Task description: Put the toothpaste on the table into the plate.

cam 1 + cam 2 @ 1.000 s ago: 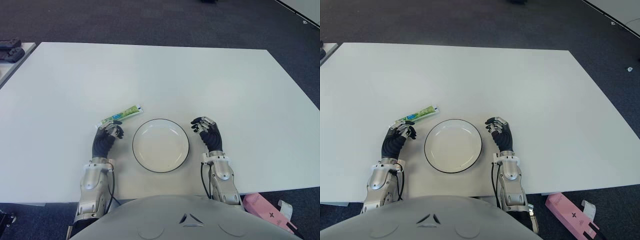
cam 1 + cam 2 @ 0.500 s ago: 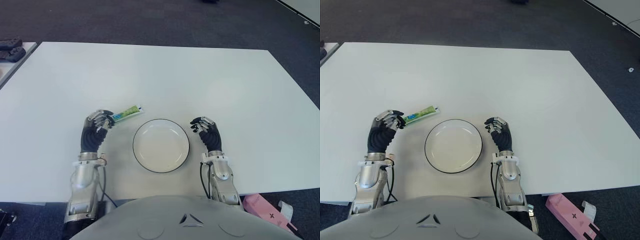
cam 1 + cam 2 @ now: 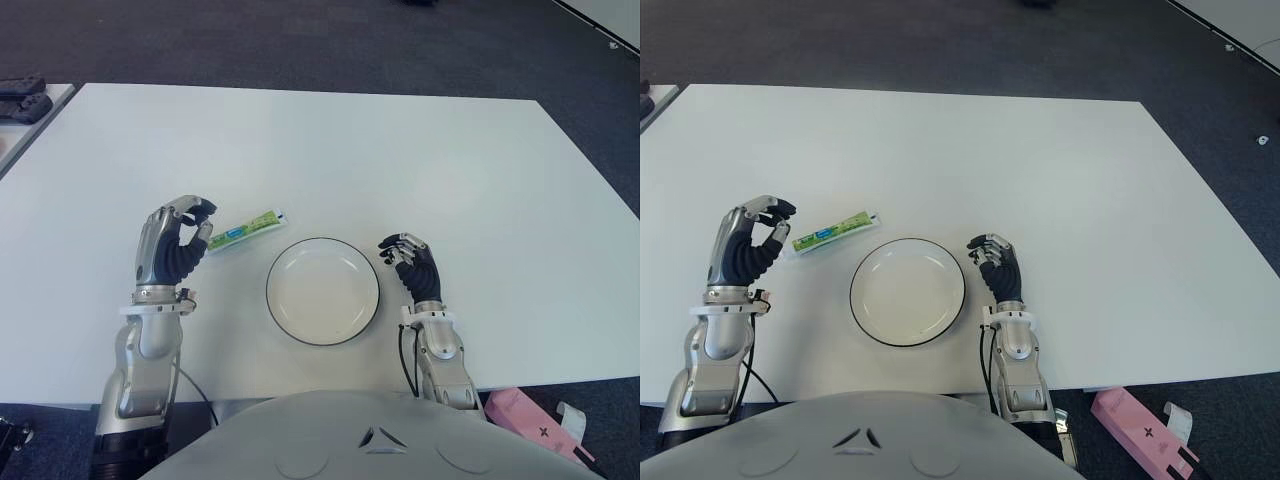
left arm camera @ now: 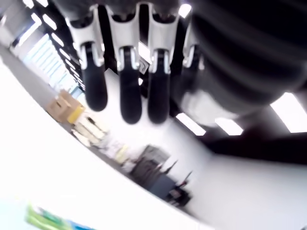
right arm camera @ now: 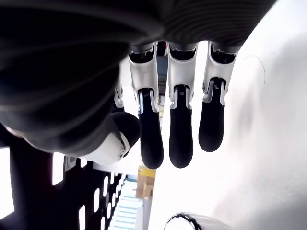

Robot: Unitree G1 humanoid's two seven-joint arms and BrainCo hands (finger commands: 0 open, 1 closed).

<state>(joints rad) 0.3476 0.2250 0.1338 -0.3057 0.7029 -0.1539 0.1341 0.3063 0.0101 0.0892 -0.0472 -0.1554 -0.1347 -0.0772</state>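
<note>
The toothpaste (image 3: 245, 229), a green and white tube, lies flat on the white table (image 3: 330, 160), just left of and beyond the plate (image 3: 322, 292). The plate is round and white with a dark rim, and nothing is in it. My left hand (image 3: 180, 232) is raised above the table, just left of the tube's near end. Its fingers (image 4: 129, 91) hang loosely curved and hold nothing; a green strip of the toothpaste (image 4: 43, 220) shows below them. My right hand (image 3: 410, 262) shows beside the plate's right rim, its fingers (image 5: 180, 129) relaxed and holding nothing.
A pink box (image 3: 530, 415) lies on the floor past the table's near right corner. Dark devices (image 3: 20, 98) sit on a second table at the far left. Dark carpet surrounds the table.
My left hand has risen higher above the table and moved slightly left, to the left of the tube's end. The toothpaste, plate and right hand stay put.
</note>
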